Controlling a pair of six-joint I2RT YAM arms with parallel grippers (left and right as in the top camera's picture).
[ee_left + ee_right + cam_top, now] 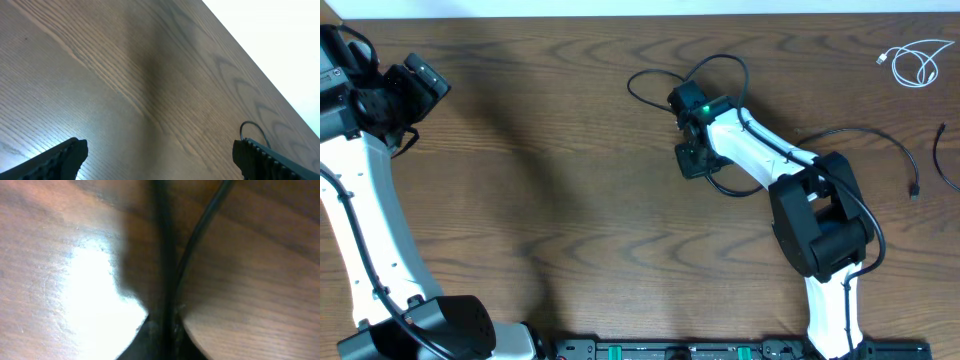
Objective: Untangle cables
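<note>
The cables (744, 72) lie on the brown table (550, 150): black loops near the far middle, a white cable (915, 62) curled up small in the far right corner, well apart, and a black end with a little plug (915, 190) out on the right. The right gripper (684, 102) is down at the black loops. Seen from its own camera, it is shut tight and a black cable (162, 255) runs straight into the pinch, so it looks held, though that picture is blurry. A second thin strand (200, 240) lies just beside it. The left gripper (420, 78) is wide open and holds nothing, far off by the left corner. If the right gripper pulls the wrong way, the loops could pull small and turn into a knot. The cable is thin and looks smooth, so it could slip out of the pinch. The second thin strand could get dragged along too. Part of the black cable goes under the right arm (760, 150), so the arm could press on it or snag it. I can read no words or brand names anywhere; I see only a small green light (703, 107) on the right arm.
</note>
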